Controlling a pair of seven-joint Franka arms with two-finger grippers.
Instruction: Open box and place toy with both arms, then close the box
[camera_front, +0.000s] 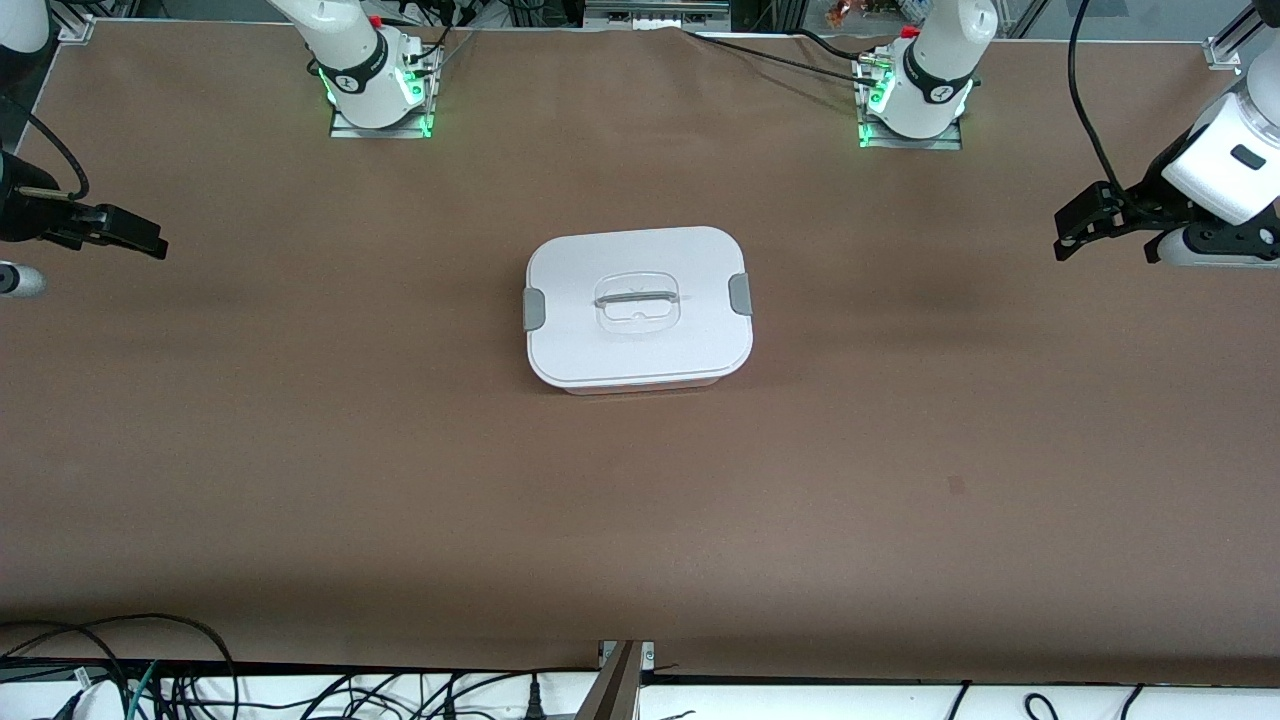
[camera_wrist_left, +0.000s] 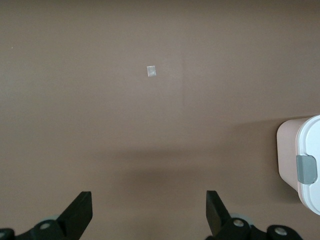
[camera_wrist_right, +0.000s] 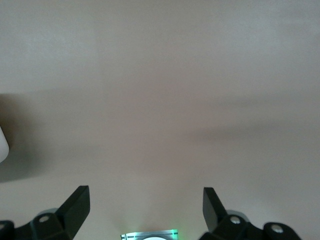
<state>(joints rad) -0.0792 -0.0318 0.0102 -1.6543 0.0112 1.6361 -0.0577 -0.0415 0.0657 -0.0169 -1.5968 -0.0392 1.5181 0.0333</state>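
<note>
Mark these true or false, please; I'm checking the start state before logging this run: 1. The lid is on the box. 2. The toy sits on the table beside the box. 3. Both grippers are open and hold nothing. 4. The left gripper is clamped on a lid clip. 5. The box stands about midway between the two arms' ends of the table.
1. True: the lid sits flat on the box, both grey clips at its ends.
2. False: no toy shows in any view.
3. True: the left gripper and right gripper have jaws spread, over bare table.
4. False: it hangs off the box, toward the left arm's end of the table.
5. True.
</note>
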